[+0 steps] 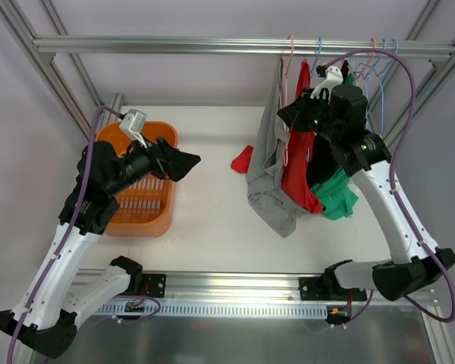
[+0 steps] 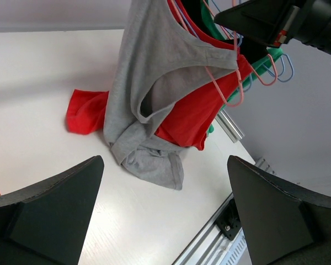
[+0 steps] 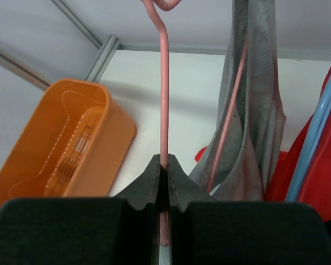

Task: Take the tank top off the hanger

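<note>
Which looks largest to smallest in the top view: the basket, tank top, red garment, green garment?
1. The basket and tank top: too alike to rank; the tank top hangs nearer the camera.
2. The red garment.
3. The green garment.

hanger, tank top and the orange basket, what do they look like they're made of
Hanger: thin pale pink rod, smooth and slightly glossy. Likely coated wire, though plastic is possible.
Tank top: light grey soft fabric, probably a knit, matte. It drapes in folds and bunches at the bottom.
Basket: orange plastic by the look, smooth, with moulded slots.
</note>
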You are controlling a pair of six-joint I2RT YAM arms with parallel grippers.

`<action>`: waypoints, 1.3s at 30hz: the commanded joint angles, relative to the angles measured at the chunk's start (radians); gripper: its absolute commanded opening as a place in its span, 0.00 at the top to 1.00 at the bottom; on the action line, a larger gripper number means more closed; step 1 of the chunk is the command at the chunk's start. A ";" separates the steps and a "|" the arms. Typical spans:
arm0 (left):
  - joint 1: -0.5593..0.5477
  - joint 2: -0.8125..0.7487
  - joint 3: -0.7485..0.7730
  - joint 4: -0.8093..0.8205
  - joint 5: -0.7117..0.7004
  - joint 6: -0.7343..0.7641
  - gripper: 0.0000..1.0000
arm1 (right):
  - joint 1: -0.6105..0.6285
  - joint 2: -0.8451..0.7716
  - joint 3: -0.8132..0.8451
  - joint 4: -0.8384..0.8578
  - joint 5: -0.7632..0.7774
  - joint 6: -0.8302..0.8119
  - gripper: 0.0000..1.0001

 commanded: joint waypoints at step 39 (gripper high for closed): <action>-0.386 0.723 0.636 0.071 -0.152 0.271 0.62 | 0.000 -0.567 -0.210 -0.244 -0.462 0.169 1.00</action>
